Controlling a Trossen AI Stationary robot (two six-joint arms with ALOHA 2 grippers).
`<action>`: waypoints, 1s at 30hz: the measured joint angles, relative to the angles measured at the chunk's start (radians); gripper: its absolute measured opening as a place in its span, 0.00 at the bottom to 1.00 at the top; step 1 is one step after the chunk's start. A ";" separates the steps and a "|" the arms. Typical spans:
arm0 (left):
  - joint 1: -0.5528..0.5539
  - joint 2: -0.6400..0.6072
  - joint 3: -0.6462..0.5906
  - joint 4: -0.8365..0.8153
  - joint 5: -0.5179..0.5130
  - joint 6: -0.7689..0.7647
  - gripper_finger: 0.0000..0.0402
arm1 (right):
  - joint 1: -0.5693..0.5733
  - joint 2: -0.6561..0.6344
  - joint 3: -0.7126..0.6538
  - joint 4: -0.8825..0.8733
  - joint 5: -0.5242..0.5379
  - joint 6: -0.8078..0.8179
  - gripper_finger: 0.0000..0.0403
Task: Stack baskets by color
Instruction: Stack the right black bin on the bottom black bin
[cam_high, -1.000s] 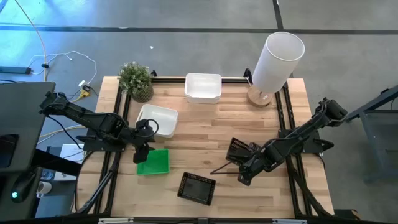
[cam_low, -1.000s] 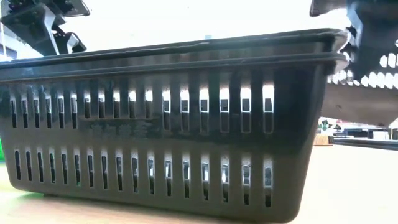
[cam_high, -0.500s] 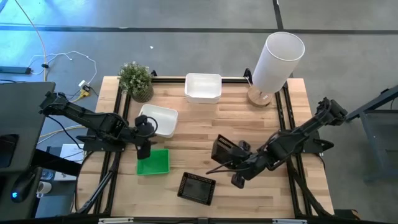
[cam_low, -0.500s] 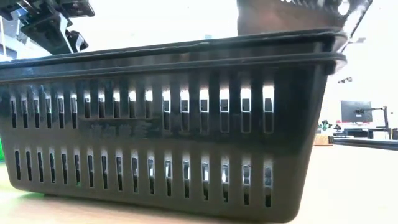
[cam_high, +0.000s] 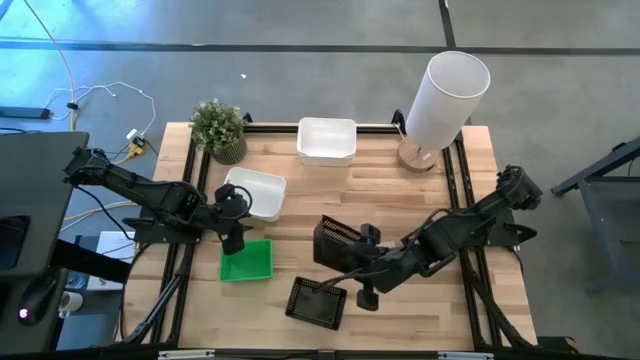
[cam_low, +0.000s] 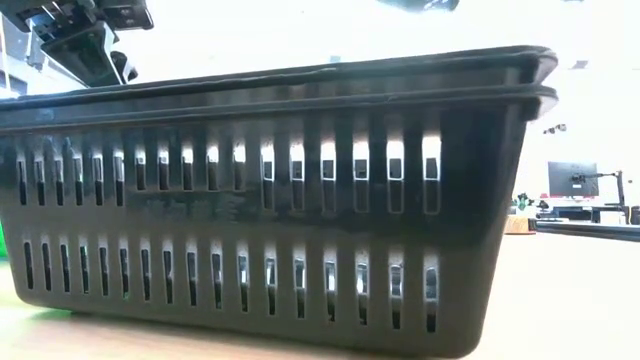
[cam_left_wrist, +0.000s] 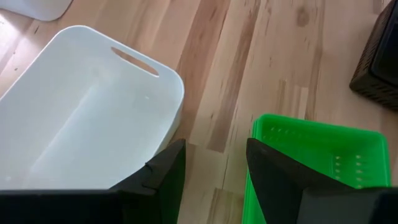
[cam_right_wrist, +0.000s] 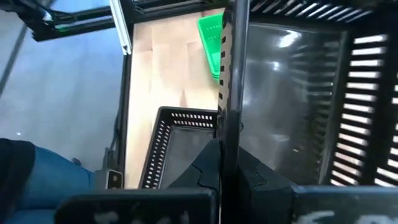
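Stacking partly done: black pile being built, whites unmerged.
Right gripper clamps a tilted black basket above the resting black stack; left gripper, part-open and empty, hovers between white basket and green stack; another white basket sits apart.

— Where's my right gripper?

— Mid-table, clamped on the rim of a tilted basket. Another basket lies flat on the table just below and beside it.

— And my left gripper?

— At the table's left side, above the gap between two baskets: one just behind it, another just before it. A third basket sits well beyond, at the far edge.
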 joint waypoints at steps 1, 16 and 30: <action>0.000 0.000 0.000 0.000 0.000 -0.006 0.39 | 0.000 0.018 0.024 -0.016 0.003 0.001 0.00; 0.000 0.000 0.000 -0.006 0.003 -0.112 0.39 | 0.028 0.260 0.210 -0.045 -0.058 0.084 0.00; 0.000 0.000 0.000 -0.006 0.000 -0.135 0.39 | 0.062 0.403 0.211 0.056 -0.102 0.114 0.00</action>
